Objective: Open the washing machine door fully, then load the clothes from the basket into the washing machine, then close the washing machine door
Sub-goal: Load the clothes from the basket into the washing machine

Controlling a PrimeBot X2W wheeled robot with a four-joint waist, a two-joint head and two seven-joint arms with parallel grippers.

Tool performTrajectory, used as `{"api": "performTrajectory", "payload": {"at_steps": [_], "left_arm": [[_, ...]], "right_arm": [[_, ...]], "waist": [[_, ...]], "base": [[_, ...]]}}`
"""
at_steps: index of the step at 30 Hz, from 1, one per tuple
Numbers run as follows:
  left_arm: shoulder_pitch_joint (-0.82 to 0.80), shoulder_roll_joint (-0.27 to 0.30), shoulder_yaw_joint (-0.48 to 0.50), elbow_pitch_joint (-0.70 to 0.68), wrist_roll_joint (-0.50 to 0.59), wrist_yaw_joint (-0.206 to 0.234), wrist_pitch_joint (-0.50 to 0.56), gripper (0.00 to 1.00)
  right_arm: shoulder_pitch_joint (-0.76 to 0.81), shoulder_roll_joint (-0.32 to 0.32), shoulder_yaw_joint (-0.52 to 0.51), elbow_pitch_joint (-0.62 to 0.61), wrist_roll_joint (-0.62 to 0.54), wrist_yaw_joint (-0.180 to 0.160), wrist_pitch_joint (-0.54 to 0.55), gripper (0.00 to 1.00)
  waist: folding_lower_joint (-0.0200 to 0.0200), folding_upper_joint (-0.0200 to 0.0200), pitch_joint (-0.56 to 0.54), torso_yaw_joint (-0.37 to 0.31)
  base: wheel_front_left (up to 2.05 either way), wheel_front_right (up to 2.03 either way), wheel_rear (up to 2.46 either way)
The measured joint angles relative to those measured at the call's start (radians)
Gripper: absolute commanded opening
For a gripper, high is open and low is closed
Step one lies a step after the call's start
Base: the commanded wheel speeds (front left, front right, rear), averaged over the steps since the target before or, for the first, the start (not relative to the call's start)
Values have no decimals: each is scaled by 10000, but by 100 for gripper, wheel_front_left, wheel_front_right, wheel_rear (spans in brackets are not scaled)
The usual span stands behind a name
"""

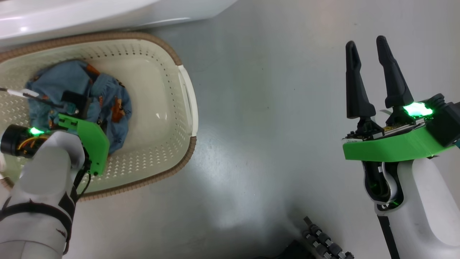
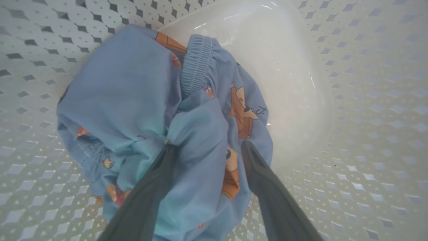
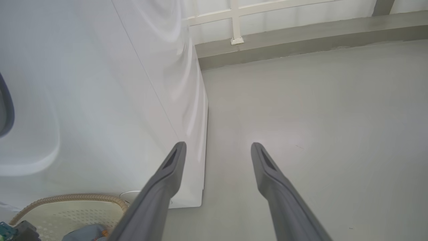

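Left gripper (image 2: 206, 144) — jaws spread wide — straddles a fold of the clothes (image 2: 127, 90) inside the basket (image 2: 367, 100), positioned for pinching.

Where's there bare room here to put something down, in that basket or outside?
The basket is bare in its right half, between the blue garment and the handle side. The grey floor is open from the basket's rim to the right hand. Crowded: the basket's left, where the open left hand straddles a fold of the garment.
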Motion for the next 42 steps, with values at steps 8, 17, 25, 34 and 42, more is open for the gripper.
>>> {"api": "performTrajectory", "payload": {"at_steps": [8,17,25,34,42], "left_arm": [[-163,33,-314,4,-4,-90,167,100],[-294,213,-692,10,61,-105,366,100],[-320,395,-913,12,63,-107,617,41],[-315,591,-1014,13,42,-107,537,0],[-110,230,-727,10,-571,-107,-424,0]], "right_arm": [[0,13,215,-48,13,0,0,100],[-237,29,351,-121,29,0,0,100],[-238,56,573,-150,186,0,0,100],[-237,56,566,-148,211,0,0,100],[-229,56,514,15,211,0,0,100]], "waist": [[0,0,246,-87],[0,0,482,-238],[0,0,558,-470],[0,0,377,-542],[0,0,-148,-339]], "base": [[0,0,0],[0,0,0],[0,0,0],[0,0,0],[0,0,0]]}}
